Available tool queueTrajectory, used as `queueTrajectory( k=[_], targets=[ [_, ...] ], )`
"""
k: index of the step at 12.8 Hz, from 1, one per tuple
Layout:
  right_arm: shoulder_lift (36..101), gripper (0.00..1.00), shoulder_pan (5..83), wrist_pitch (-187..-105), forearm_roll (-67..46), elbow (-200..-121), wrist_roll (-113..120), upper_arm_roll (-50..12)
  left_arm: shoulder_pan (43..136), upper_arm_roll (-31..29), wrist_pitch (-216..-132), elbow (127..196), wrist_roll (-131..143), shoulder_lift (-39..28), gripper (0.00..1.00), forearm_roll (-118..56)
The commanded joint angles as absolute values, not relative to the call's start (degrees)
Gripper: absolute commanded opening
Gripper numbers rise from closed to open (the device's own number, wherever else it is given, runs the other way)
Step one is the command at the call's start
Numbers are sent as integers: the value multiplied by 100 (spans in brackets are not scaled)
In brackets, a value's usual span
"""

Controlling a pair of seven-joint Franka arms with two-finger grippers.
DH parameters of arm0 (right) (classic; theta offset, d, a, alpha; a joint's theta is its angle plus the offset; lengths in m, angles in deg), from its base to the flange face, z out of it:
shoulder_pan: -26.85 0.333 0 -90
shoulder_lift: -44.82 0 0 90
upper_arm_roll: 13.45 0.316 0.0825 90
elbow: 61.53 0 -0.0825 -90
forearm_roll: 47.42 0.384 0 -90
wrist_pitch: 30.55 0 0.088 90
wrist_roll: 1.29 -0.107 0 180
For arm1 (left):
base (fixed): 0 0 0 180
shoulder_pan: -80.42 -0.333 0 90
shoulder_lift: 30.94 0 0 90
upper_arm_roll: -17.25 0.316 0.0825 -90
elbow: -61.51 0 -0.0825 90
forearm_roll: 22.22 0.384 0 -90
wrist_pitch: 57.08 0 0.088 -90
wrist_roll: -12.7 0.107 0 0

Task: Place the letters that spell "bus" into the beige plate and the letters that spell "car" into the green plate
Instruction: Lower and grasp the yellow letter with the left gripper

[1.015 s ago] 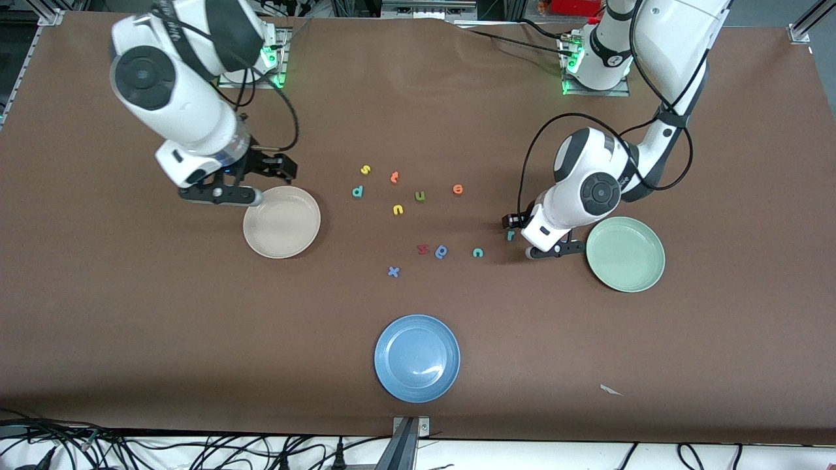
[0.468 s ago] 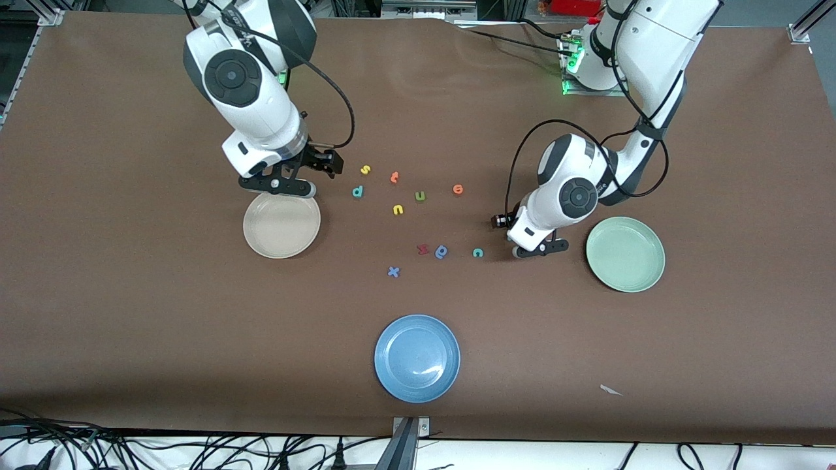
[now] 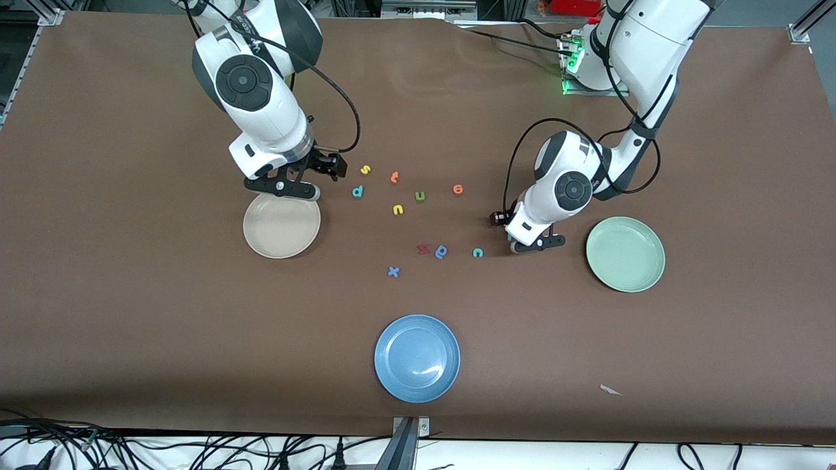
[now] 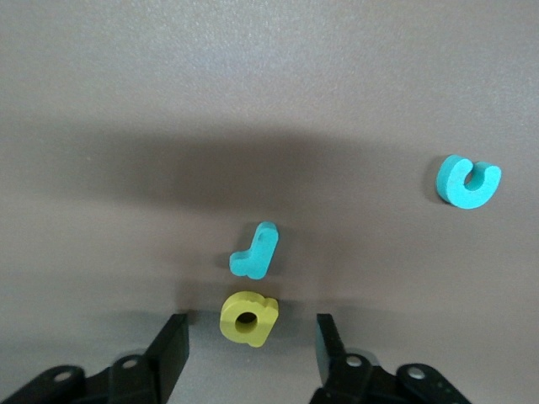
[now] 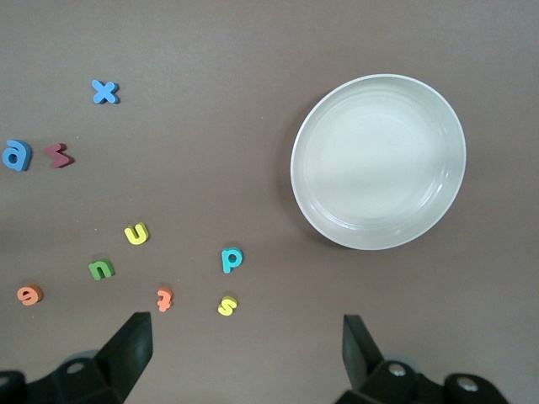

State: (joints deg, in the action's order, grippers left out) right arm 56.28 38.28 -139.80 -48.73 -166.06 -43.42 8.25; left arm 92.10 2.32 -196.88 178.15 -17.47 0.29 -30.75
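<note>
In the left wrist view the yellow "a" (image 4: pixel 248 318) lies on the table between the fingers of my left gripper (image 4: pixel 250 341), which is open with a gap on each side. The teal "r" (image 4: pixel 255 251) lies just past it and the teal "c" (image 4: pixel 468 181) farther off. The green plate (image 3: pixel 625 254) is beside that gripper (image 3: pixel 537 244). My right gripper (image 3: pixel 282 189) hangs open over the far rim of the beige plate (image 3: pixel 281 222), holding nothing. The yellow "s" (image 3: pixel 366 170), teal "p" (image 3: pixel 357 191) and yellow "u" (image 3: pixel 398 209) lie loose beside it.
Other loose letters lie mid-table: green "u" (image 3: pixel 420 196), orange "t" (image 3: pixel 394 177), orange "e" (image 3: pixel 458 189), a maroon letter (image 3: pixel 422 249), a blue rounded letter (image 3: pixel 441 251), a blue "x" (image 3: pixel 393 271). A blue plate (image 3: pixel 417 358) sits nearest the front camera.
My right gripper has swung along the beige plate's far rim toward the letters. My left gripper has shifted a little away from the green plate and now covers the "r" in the front view.
</note>
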Motion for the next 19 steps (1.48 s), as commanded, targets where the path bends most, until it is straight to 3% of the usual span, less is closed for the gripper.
queueTrajectory(
  k=[1, 7, 13, 19],
  targets=[
    [5651, 100, 3863, -13998, -4980, -16621, -4462, 826, 9281, 284, -19788, 17867, -1798, 44, 63, -2883],
    [5686, 100, 3872, -13971, -4980, -16630, -4462, 826, 9281, 284, -19797, 17823, -1833, 62, 47, -2829],
    [5686, 100, 3872, -13963, -4980, -16621, -4462, 826, 9281, 293, -19788, 17805, -1833, 62, 16, -2829],
    [5870, 100, 3872, -14007, -4927, -16376, -4462, 826, 9158, 336, -19325, 17630, -1781, -315, 15, -2820]
  ],
)
